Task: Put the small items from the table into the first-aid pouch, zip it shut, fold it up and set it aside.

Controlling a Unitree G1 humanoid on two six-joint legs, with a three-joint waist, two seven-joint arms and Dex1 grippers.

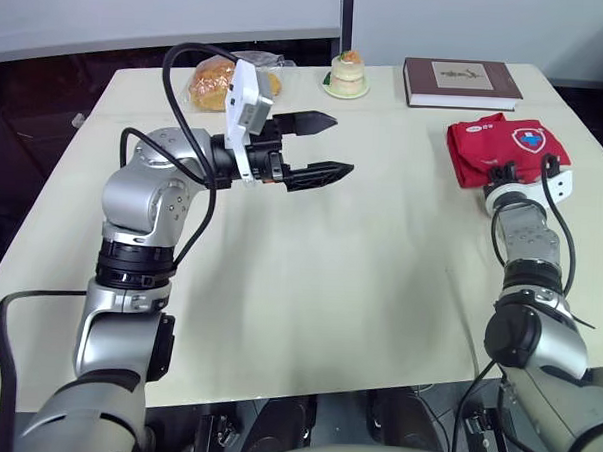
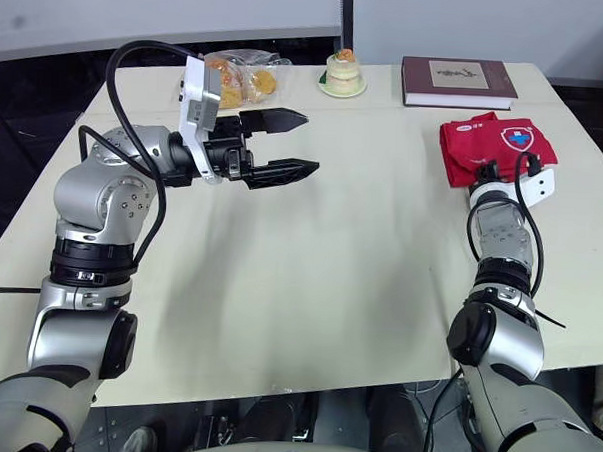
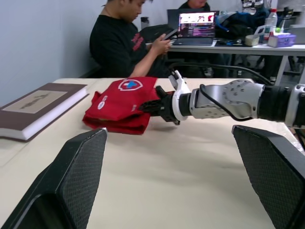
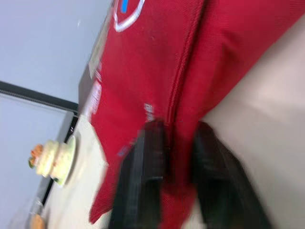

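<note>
Head view. At the far right of the bench: red first-aid pouch, folded, white-and-blue cross badge facing up. Right gripper at the pouch's near edge, touching it, arm stretched straight out from the bench's near side. Left gripper raised above the bench left of centre, pointing toward the right side, well apart from the pouch; 2 black fingers spread wide, grasping nothing. Along the far edge: brown book just behind the pouch, small cake on a saucer near the middle, bagged bread behind the left gripper.

Left wrist view. Looks across the bench between its own 2 parted fingers, bare bench surface in the gap. Ahead: the pouch lying flat in a thick fold, with the right gripper's dark fingers closed on its edge. Book off to one side of the pouch, close to it but not touching. Beyond the bench: 2 people, 1 seated in a black shirt looking down at a phone, and an open laptop on another desk.

Right wrist view. Close on red fabric. 2 fingers clenched on a fold of the pouch, 1 on each side of the fold. Stitched seam running up the fabric from the grip; part of the badge at the frame edge. Cake and saucer in the background.
</note>
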